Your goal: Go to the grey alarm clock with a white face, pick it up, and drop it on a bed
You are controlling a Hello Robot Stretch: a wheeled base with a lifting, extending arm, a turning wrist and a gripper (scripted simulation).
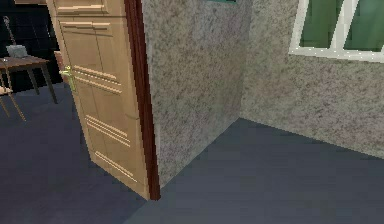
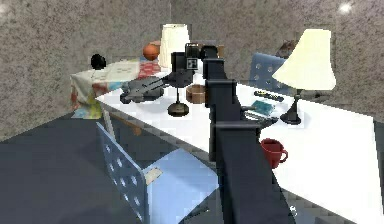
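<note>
In the forward view a wooden door [image 1: 100,90] stands ajar. A speckled wall [image 1: 195,80] begins just right of the door, a window [image 1: 340,25] is farther to the right of it, and a small dark table [image 1: 25,65] is to its left, in the next room; I see nothing there with the shape of the alarm clock. In the arm side view the arm [image 2: 235,140] reaches out over a white table [image 2: 330,150]. The gripper [image 2: 130,96] lies above the far left part of this table, next to a separate bed covered by a patterned cloth [image 2: 100,85], and its fingers point toward that cloth. The fingers are thin dark lines in front of the table, so I cannot tell how they stand, and I cannot tell whether they hold anything. I cannot name the alarm clock with certainty. The small dark thing on a round foot [image 2: 178,105] is the stem and base of a lamp, standing upright on the table just behind the fingers, on the arm's side of them, beside a brown bowl [image 2: 197,95]. The clock's face direction and long axis I cannot read. In my judgement the next move depends on this: whether the clock is already at the fingertips or slightly back from them along the table.
</note>
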